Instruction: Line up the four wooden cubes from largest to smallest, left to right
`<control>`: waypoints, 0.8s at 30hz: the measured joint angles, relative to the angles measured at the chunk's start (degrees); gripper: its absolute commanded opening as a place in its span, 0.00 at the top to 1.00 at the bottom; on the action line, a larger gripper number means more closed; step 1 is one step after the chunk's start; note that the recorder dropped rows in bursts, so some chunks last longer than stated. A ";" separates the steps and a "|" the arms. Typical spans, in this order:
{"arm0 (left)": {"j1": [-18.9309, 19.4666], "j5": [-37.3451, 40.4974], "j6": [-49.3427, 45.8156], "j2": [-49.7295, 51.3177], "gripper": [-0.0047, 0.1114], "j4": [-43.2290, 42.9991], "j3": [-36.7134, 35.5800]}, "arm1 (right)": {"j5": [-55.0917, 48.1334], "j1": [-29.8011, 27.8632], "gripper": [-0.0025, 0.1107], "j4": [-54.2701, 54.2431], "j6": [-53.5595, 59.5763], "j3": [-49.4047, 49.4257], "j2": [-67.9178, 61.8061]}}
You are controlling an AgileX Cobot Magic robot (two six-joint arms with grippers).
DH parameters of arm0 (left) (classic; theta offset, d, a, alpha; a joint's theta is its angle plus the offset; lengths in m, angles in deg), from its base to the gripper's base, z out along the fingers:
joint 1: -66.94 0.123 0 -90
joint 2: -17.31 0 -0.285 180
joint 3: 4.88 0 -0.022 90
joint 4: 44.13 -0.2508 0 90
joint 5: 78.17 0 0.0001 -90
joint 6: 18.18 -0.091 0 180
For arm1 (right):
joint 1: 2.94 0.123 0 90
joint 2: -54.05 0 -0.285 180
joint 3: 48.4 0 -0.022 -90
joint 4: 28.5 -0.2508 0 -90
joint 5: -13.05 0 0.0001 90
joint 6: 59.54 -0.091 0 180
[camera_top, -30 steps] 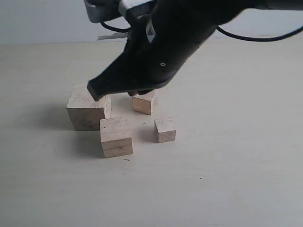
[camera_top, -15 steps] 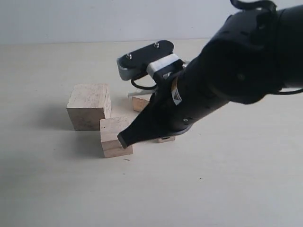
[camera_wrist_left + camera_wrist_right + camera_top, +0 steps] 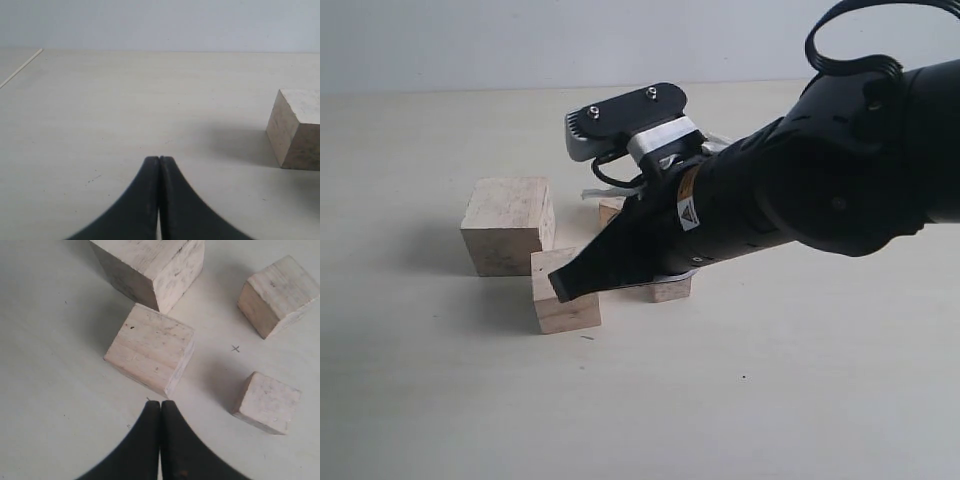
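1. I see my right tool [image 3: 160, 404] with its fingers pressed together and empty. The tip is in the air, higher than the second-largest cube [image 3: 150, 350].
2. The largest cube [image 3: 150, 265] sits just beyond that one.
3. The third cube [image 3: 277, 292] and the smallest cube [image 3: 267, 402] lie apart on the counter [image 3: 770, 400], off to one side of the tip.
4. My left tool [image 3: 159, 159] is also closed on nothing, well apart from the cubes.

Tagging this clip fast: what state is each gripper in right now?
Left gripper: closed, holding nothing.
Right gripper: closed, holding nothing, fingers in the air, higher than the second-largest cube.
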 measured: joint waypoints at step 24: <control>0.00 0.00 0.00 0.00 0.96 0.00 0.00 | -5.57 0.00 0.98 -4.57 1.91 0.00 0.59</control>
